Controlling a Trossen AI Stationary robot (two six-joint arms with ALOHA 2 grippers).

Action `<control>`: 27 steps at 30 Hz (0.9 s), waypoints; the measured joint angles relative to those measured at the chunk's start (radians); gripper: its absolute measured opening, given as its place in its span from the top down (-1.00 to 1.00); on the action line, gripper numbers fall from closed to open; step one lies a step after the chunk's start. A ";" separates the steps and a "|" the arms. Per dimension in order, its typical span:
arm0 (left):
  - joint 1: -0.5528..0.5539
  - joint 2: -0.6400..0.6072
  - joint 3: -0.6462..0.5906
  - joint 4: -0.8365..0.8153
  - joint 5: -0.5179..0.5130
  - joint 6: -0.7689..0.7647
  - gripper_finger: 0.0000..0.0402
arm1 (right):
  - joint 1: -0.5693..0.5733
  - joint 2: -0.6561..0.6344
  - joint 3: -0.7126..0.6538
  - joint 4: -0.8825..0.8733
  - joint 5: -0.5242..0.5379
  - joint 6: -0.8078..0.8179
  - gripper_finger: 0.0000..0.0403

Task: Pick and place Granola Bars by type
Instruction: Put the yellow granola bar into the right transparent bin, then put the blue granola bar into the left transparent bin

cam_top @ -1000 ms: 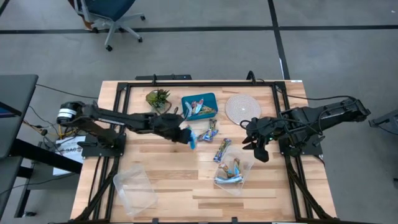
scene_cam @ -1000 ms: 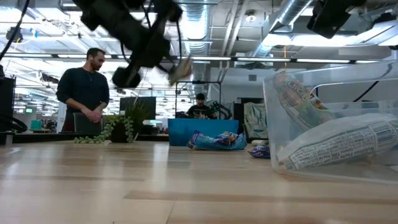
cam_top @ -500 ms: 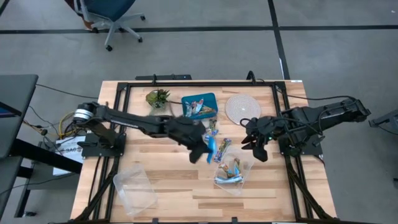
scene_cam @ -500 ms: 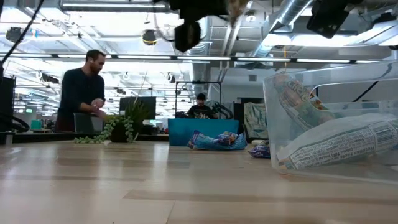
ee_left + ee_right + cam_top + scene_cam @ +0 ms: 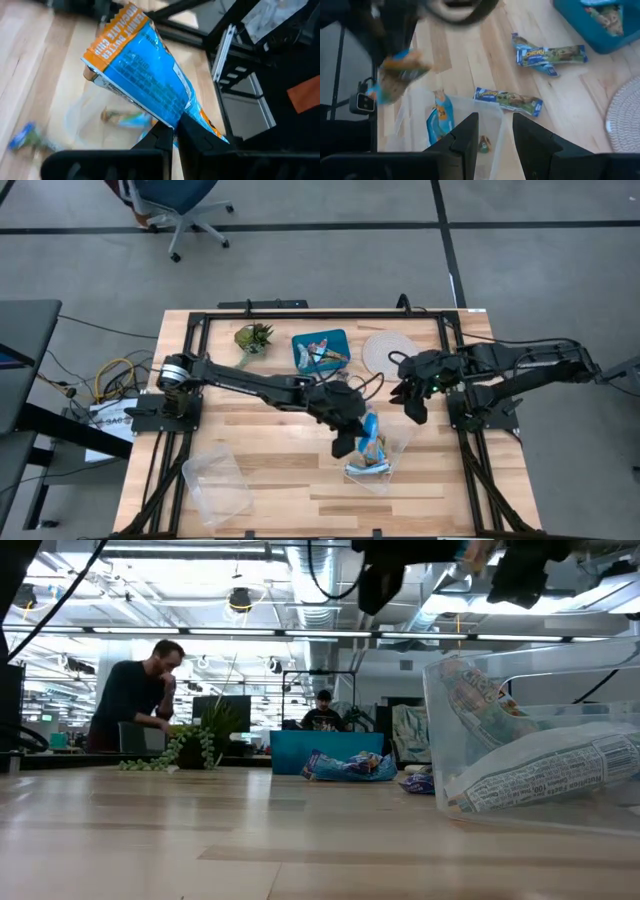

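My left gripper (image 5: 362, 435) is shut on a blue granola bar (image 5: 145, 75) with orange ends, hovering over the clear container (image 5: 378, 460) near the table's middle right. That container has several bars (image 5: 368, 468) in it. Three more bars (image 5: 550, 55) (image 5: 507, 100) lie flat on the wood between the container and the blue bin (image 5: 320, 350), which holds other bars. My right gripper (image 5: 492, 130) is open in the air to the right of the container, touching nothing. My left gripper pinches the blue bar by one end of its wrapper (image 5: 176, 119) between its two fingers. The bar is lifted clear and sticks out beyond the fingertips, tilted, with its orange far end (image 5: 117, 30) free above the clear container.
A green plant (image 5: 254, 337) and a white round mat (image 5: 388, 352) sit near the far edge. A second clear container (image 5: 215, 480) lies at the near left. A black frame (image 5: 300, 314) borders the table. A person (image 5: 135, 700) stands beyond the far edge.
My left gripper has carried the blue bar from beside the blue bin toward the table's right and near edge, and it is now over the clear container. My right gripper has shifted a little toward the far edge.
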 joint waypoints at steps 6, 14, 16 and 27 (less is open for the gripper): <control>-0.015 0.049 0.037 -0.005 0.003 0.023 0.96 | -0.017 -0.015 0.031 -0.021 0.000 -0.010 0.45; -0.014 0.062 0.039 -0.041 -0.026 0.006 0.62 | -0.017 -0.018 0.046 -0.031 0.001 -0.025 0.45; -0.014 0.062 0.039 -0.048 -0.034 0.005 0.50 | -0.017 -0.018 0.046 -0.030 0.000 -0.025 0.45; -0.016 -0.021 0.039 -0.071 -0.100 0.053 0.21 | -0.017 0.002 0.046 -0.019 0.000 -0.094 0.45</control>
